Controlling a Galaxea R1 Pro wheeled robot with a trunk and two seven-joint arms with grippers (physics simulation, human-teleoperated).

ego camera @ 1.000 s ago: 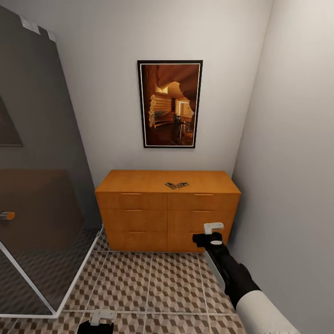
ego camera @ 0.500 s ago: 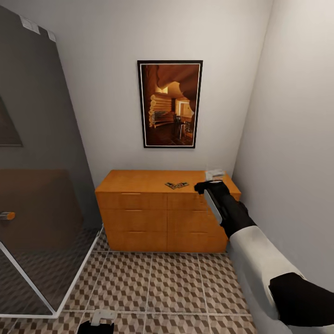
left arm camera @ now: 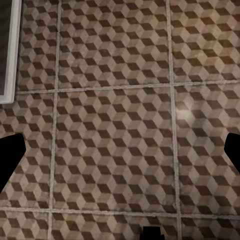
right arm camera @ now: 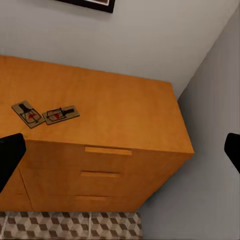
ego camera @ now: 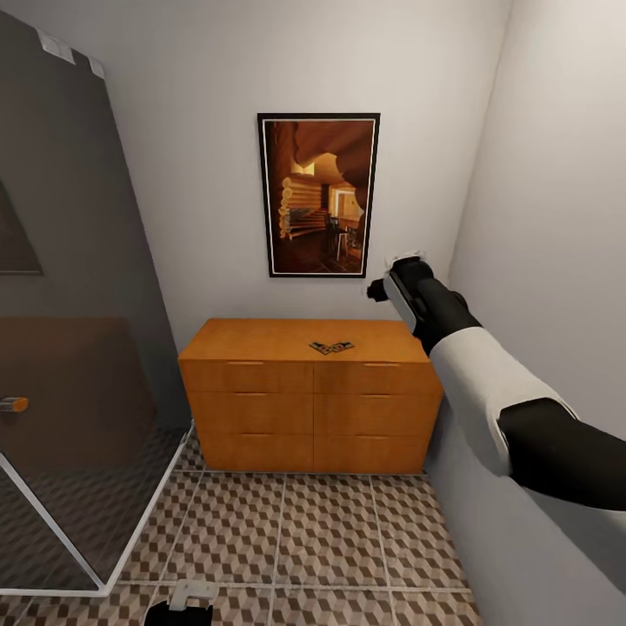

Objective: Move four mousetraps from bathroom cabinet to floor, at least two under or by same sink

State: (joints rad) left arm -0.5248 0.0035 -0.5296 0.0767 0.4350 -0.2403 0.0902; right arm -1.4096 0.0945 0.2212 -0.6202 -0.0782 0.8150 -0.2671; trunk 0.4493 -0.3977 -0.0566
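1. Two small flat brown wooden mousetraps [right arm camera: 45, 114] with dark wire and a red spot lie on the smooth flat top of the wide low orange-brown wooden cabinet [ego camera: 261, 391]. On my head camera they read as one small dark V-shaped cluster, right of the top's middle.
2. On my right wrist camera the two boards lie side by side, their near corners touching or nearly so, each at its own angle. I can count only these two.
3. The cabinet front has two columns of drawers with narrow slot handles, and it fills the gap between the grey glass shower panel [ego camera: 61, 304] and the plain pale right-hand wall [ego camera: 556, 217].
4. My right gripper [ego camera: 396, 276] is raised in the air above the cabinet's right end, well clear of the traps. Its dark fingertips sit at opposite edges of the wrist picture, so the jaws are spread wide with nothing between them.
5. My left gripper [ego camera: 189, 600] hangs low over the bathroom floor [left arm camera: 115, 125] of square tiles printed with brown, beige and white cubes and pale grout lines. Its jaws are likewise wide apart and empty.
6. A dark-framed upright picture [ego camera: 318, 194] in warm browns hangs on the wall above the cabinet.
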